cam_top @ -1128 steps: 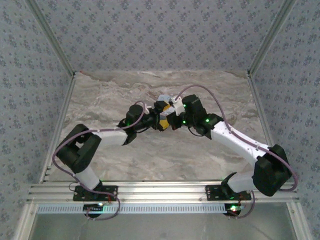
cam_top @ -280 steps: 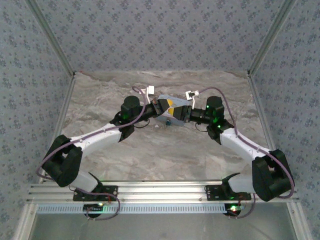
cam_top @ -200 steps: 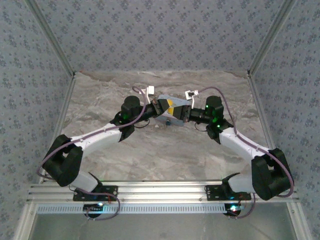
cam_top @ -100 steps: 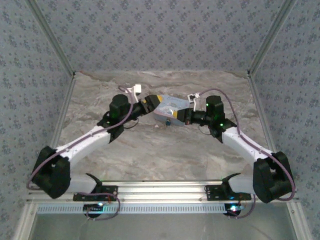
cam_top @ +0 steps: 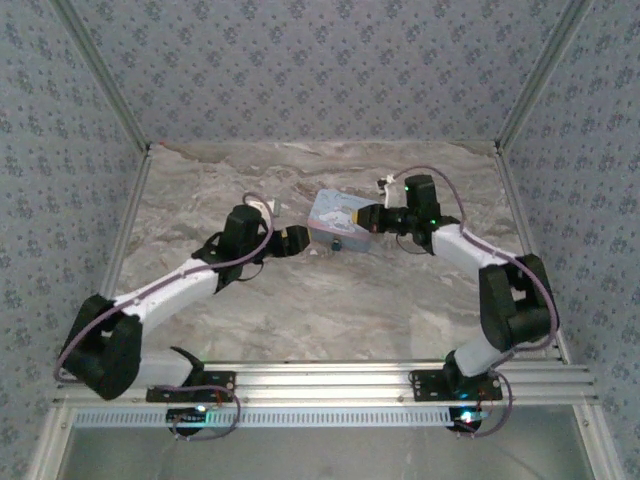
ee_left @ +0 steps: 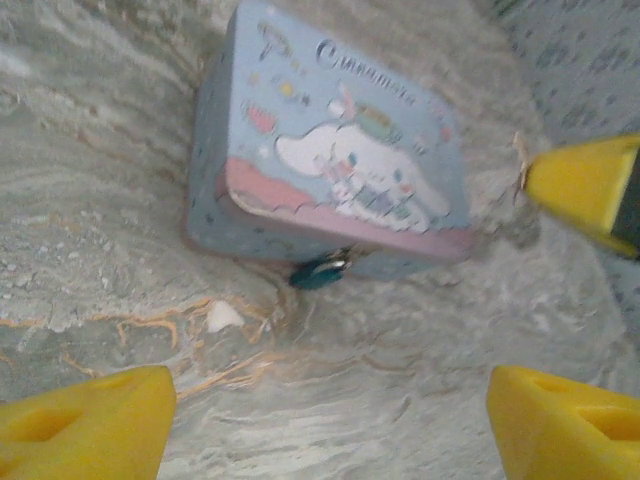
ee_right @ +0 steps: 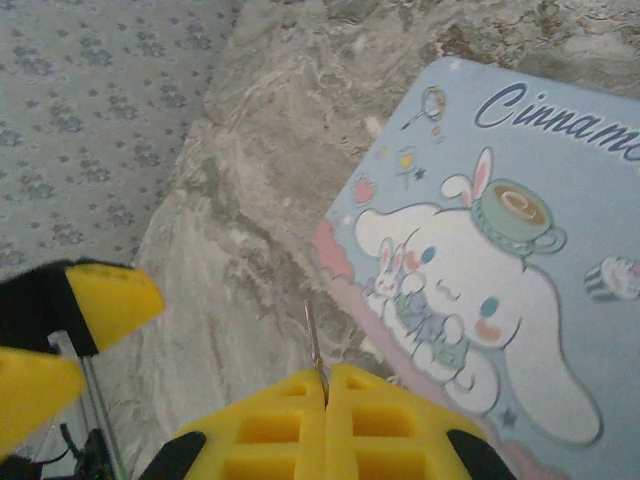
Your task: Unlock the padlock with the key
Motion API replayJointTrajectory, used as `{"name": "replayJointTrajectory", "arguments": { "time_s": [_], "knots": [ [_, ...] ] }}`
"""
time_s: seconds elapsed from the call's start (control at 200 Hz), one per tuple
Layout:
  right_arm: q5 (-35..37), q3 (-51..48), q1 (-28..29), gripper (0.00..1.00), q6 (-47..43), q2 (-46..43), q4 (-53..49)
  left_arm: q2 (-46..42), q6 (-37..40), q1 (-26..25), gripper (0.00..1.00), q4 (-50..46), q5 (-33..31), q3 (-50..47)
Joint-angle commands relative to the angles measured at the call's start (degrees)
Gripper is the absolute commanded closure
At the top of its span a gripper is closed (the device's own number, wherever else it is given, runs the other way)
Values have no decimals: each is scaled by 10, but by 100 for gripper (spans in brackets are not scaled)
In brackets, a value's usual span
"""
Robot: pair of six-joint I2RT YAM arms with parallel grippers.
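Grey-veined marble-look desk (cam_top: 300,310), pale blue-grey walls (cam_top: 320,70) with a small repeating floral print, slim aluminium corner posts (cam_top: 100,75), silver rails (cam_top: 320,380) along the near edge, soft even light, possibly from overhead

Cartoon tin (cam_top: 335,214) on marble table (cam_top: 330,310)

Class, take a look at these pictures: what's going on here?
Two robot arms face a pale blue Cinnamoroll tin lying on the marbled table. A small padlock hangs at the tin's front edge. The right end effector is shut on a thin key beside the tin, away from the padlock, so nothing is in the lock. The left end effector is open and empty, facing the padlock side.
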Motion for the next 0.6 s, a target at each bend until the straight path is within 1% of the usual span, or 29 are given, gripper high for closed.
{"name": "replayJointTrajectory", "arguments": {
  "time_s": [0.0,0.105,0.23,0.385,0.595],
  "knots": [
    [8,39,-5,99,-14,43,-16,40,51,-11,18,1,28,17],
    [7,56,-8,99,-12,82,-14,80,68,-30,18,3,28,41],
    [-8,51,-12,99,4,107,16,132,79,-48,19,6,30,70],
    [-8,42,-14,99,0,116,19,180,86,-66,19,9,32,101],
    [-4,17,-19,99,4,123,27,227,82,-73,19,25,33,126]
  ]
}}
